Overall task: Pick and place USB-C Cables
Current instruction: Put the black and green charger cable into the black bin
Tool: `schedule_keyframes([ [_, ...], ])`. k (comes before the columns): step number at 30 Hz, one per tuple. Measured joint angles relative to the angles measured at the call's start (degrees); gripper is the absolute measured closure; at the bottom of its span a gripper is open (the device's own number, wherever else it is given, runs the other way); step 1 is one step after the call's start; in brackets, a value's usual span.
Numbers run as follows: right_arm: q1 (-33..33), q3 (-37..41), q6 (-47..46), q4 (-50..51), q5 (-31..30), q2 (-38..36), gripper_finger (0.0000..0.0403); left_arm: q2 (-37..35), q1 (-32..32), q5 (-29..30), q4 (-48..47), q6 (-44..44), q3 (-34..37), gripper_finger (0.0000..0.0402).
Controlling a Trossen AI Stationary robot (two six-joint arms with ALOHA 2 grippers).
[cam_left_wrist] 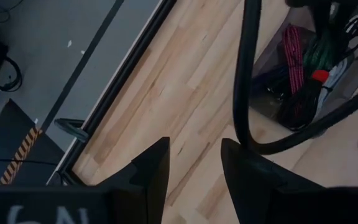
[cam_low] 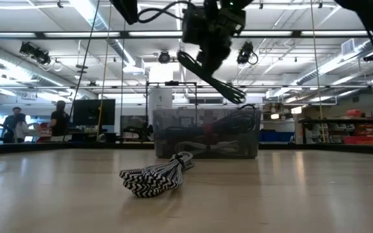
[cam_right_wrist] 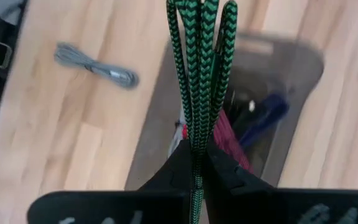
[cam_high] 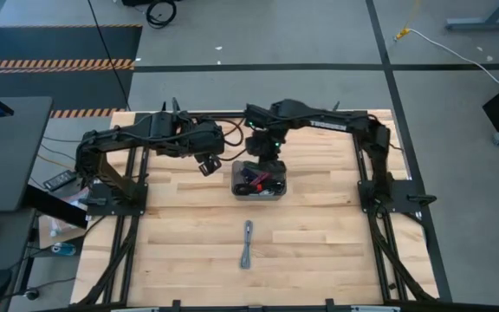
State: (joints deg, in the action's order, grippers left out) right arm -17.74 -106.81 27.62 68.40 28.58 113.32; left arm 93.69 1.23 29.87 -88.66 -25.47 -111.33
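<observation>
A green-and-black braided USB-C cable [cam_right_wrist: 197, 74] is in my right gripper [cam_right_wrist: 196, 152], which is shut on it above the translucent grey bin [cam_high: 236, 179]. In the low view this cable [cam_low: 215, 74] slants down from the gripper, above the bin [cam_low: 173, 133]. The bin holds maroon [cam_left_wrist: 293, 53], purple, green and black red-tied cables. A grey braided cable [cam_high: 247, 243] lies flat on the table nearer the front edge [cam_low: 157, 176]. My left gripper [cam_left_wrist: 194, 158] is open, hovering just left of the bin [cam_high: 208, 163]. My right gripper pinches the green cable bundle near one end [cam_right_wrist: 196, 134] between its two fingers, from above, with the fingers lying along it. The folded loops [cam_right_wrist: 199, 9] stick out past the fingertips. The bundle is lifted clear, slanting over the bin's opening.
Bare wooden tabletop [cam_high: 180, 225] surrounds the bin and the grey cable. A black wire [cam_left_wrist: 244, 93] loops across the left wrist view. The arms' base frames stand at the left [cam_high: 111, 186] and right [cam_high: 388, 186] table edges. People stand far behind the table [cam_low: 60, 120].
</observation>
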Motion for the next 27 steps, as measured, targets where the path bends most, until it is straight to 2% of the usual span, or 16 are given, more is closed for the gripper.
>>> schedule_keyframes([
  [6,0.02,-9.58,3.54,6.29,0.22,5.39,0.0385,-0.02,-0.02,-0.11,-0.16,-0.92,0.0,0.0248],
  [12,0.5,-9.83,5.53,9.93,-0.31,9.69,0.0385,-0.02,0.0,0.04,0.28,-0.97,0.0,0.0248],
  [17,1.13,-9.8,6.66,10.51,-4.23,12.63,0.0385,-0.02,-0.02,0.02,0.29,-0.99,0.0,0.0248],
  [24,1.12,-9.78,6.43,9.2,-9.52,14.23,0.0385,-0.02,-0.02,0.03,0.56,-0.99,0.0,0.0249],
  [27,1.08,-9.78,4.28,6.4,-9.95,14.12,0.0385,-0.02,0.0,0.02,0.59,-0.99,0.0,0.0248],
])
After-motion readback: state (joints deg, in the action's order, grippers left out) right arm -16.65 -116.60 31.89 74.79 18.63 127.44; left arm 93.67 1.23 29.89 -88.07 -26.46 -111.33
